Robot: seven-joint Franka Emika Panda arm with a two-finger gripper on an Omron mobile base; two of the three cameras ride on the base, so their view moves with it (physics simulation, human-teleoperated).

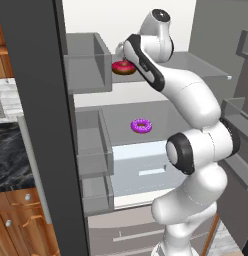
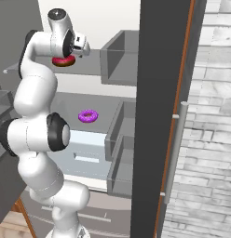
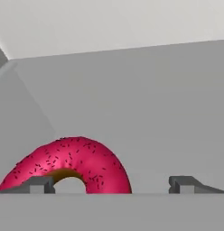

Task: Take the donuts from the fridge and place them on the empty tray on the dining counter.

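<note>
Inside the fridge [image 1: 146, 165], whose doors stood open, the white arm reached up to the upper grey shelf [image 1: 196, 62], where the red-pink donut [image 1: 123, 68] lay flat. From the left base camera the claw [image 1: 121, 50] was just above this donut, at about 12 o'clock from it, and partly hidden behind the arm. From the right base camera the claw [image 2: 82, 49] pointed to 3 o'clock, with the red-pink donut [image 2: 64, 61] directly under the hand. The hand camera showed the claw [image 3: 111, 185] opened wide, with nothing between its fingertips [image 3: 39, 184]; the red-pink donut [image 3: 68, 164], covered with dark sprinkles, was close behind the left fingertip, towards 10 o'clock from the middle of the gap, and I could not tell whether it touched the finger. One shelf lower, the purple donut [image 1: 141, 125] lay alone on the grey surface, at about 6 o'clock from the first one, well apart from the claw. The same purple donut [image 2: 87, 115] appeared beside the arm's dark elbow joint.
</note>
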